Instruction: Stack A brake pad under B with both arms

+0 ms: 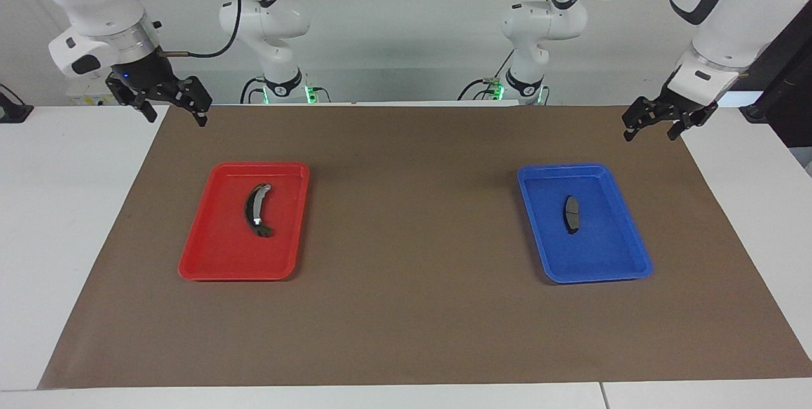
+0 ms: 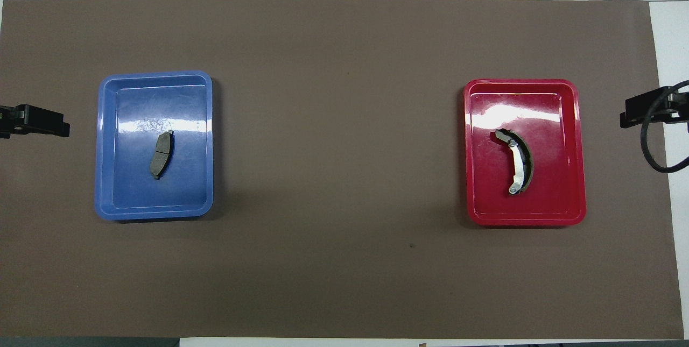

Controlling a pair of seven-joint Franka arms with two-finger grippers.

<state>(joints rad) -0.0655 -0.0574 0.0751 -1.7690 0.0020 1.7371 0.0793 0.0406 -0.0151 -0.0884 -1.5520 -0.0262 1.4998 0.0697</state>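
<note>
The A brake pad point(image 1: 572, 214), short, flat and dark grey, lies alone in the blue tray point(image 1: 602, 253) toward the left arm's end; it also shows in the overhead view point(image 2: 161, 154). B point(image 1: 257, 210), the long crescent shoe with a silvery band, lies in the red tray point(image 1: 222, 257) toward the right arm's end, and shows in the overhead view point(image 2: 519, 161). My left gripper point(image 1: 649, 136) is open and empty, up over the mat's edge beside the blue tray point(image 2: 134, 196). My right gripper point(image 1: 174, 118) is open and empty over the mat's corner, apart from the red tray point(image 2: 554, 196).
A brown mat point(image 1: 412, 238) covers the white table. The two trays stand far apart with bare mat between them. A black cable point(image 2: 654, 148) hangs by the right gripper point(image 2: 638, 110). The left gripper point(image 2: 54, 124) shows at the overhead view's edge.
</note>
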